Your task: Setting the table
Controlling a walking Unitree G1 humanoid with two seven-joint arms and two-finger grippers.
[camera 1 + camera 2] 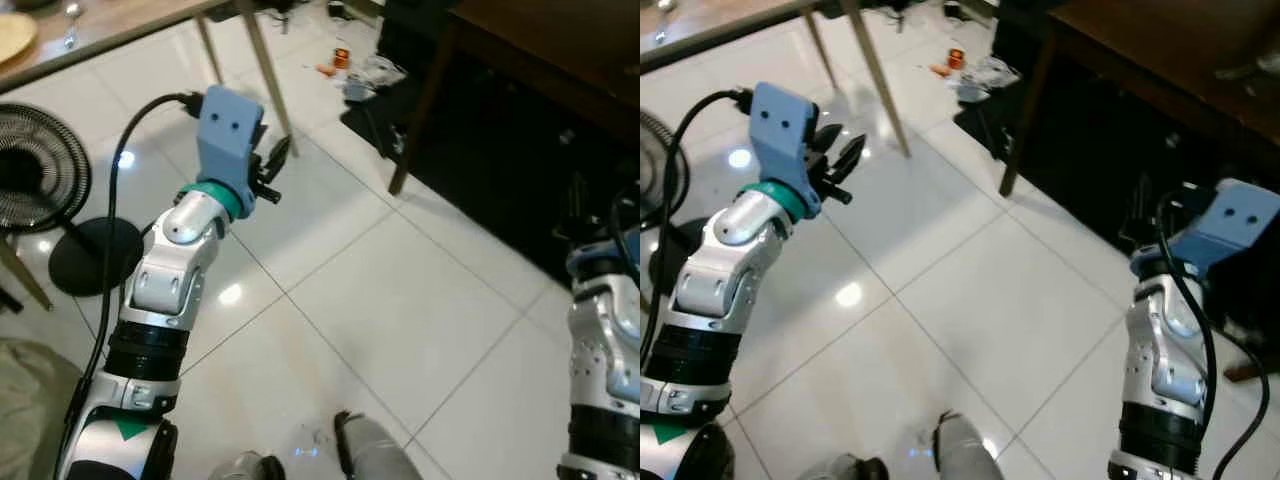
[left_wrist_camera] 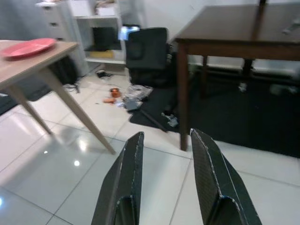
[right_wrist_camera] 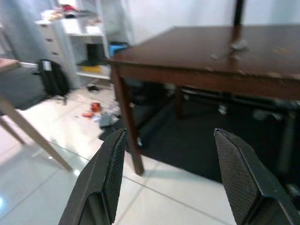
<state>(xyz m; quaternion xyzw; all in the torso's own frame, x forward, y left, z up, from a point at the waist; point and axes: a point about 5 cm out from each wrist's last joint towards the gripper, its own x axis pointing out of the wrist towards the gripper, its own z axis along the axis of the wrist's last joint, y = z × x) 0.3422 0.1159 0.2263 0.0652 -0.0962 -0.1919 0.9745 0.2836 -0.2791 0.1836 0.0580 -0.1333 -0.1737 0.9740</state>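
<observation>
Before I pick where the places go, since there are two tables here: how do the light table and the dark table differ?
The light table is pale wood with slanted legs and carries a red plate; the dark table is deep brown with straight legs and holds only small, unclear items. The dark table stands on a dark rug, the light one on white tile. Both are bare wood.

The floor lies open in the middle. To the left stands one tabletop with a plate on it, and a fan stands on the floor just beside its legs. To the right stands a second tabletop over a rug. Between the two, further back, small clutter lies on the floor before a chair, with shelves behind.
</observation>
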